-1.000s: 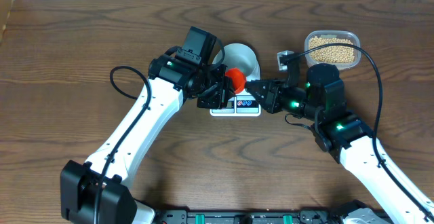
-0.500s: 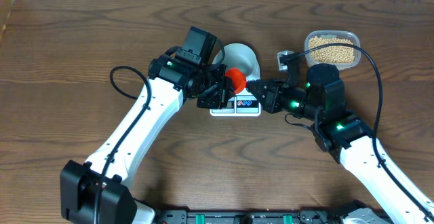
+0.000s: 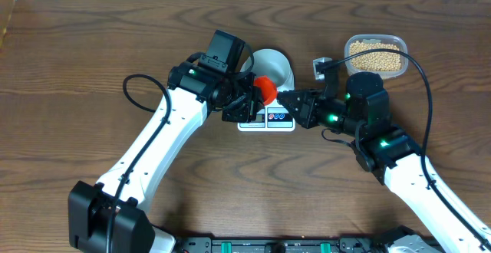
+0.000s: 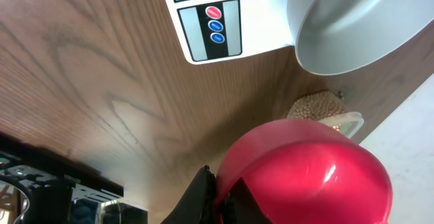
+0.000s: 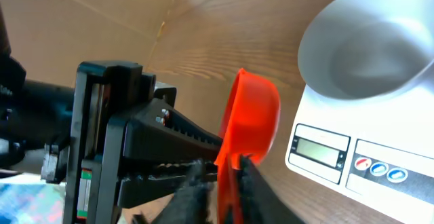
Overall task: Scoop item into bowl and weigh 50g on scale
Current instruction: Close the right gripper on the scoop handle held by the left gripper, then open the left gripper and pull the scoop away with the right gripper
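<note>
The left gripper (image 4: 218, 195) is clamped on one side of the red scoop (image 5: 254, 115), and the right gripper (image 5: 220, 183) pinches the other. Just past the fingertips, the bowl (image 5: 366, 54) sits empty on the scale (image 5: 312, 122). The beans (image 3: 375, 55) lie in the tub (image 3: 395, 40), well behind the right fingers. 2 opposed grips could wrench the scoop loose or knock the bowl askew.

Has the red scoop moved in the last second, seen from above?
No. The red scoop keeps its place in the air above the scale, just beside the bowl.
</note>
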Controlling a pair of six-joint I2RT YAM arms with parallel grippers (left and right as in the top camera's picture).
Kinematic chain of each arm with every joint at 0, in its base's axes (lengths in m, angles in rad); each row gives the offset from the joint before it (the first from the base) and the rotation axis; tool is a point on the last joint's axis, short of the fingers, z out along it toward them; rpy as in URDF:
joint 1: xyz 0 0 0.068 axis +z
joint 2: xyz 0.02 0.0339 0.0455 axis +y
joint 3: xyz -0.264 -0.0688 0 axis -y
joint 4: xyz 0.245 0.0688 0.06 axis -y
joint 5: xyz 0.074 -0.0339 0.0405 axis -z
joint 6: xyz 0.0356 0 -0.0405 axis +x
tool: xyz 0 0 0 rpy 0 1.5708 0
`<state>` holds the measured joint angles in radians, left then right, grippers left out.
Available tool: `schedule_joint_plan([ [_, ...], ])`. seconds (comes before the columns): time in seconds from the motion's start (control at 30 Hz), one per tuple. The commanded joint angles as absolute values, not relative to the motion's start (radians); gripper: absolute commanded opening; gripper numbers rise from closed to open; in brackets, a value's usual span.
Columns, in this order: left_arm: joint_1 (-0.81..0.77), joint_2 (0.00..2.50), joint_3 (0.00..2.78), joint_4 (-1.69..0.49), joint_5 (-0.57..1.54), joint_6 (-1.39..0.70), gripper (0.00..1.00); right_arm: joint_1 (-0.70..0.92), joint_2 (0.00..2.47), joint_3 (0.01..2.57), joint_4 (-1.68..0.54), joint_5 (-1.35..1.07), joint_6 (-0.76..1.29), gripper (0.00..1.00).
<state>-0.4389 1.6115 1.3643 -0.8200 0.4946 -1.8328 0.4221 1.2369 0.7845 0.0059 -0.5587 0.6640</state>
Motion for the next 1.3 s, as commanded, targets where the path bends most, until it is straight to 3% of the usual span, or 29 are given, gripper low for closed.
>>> schedule_joint_plan([
  [0.0, -0.438, 1.596, 1.367, -0.825, 0.478, -1.838, 0.07, 0.427, 1.237, 0.801, 0.007, -0.553, 0.657, 0.09],
  [0.1, -0.438, 1.596, 1.367, -0.824, 0.478, -1.838, 0.07, 0.427, 1.237, 0.801, 0.007, -0.553, 0.657, 0.02],
  [0.6, -0.438, 1.596, 1.367, -0.825, 0.478, -1.833, 0.08, 0.426, 1.237, 0.801, -0.004, -0.551, 0.657, 0.01],
  [0.7, -0.437, 1.596, 1.367, -0.824, 0.478, -1.813, 0.55, 0.426, 1.237, 0.801, -0.004, -0.545, 0.657, 0.01],
  [0.77, -0.437, 1.596, 1.367, -0.824, 0.478, -1.801, 0.76, 0.426, 1.237, 0.801, -0.004, -0.533, 0.658, 0.01],
  [0.87, -0.437, 1.596, 1.367, -0.824, 0.479, -1.792, 0.81, 0.426, 1.237, 0.801, -0.003, -0.523, 0.658, 0.01],
  [1.27, -0.405, 1.53, 1.367, -0.82, 0.477, -1.688, 0.82, 0.413, 1.237, 0.801, -0.003, -0.488, 0.657, 0.01],
])
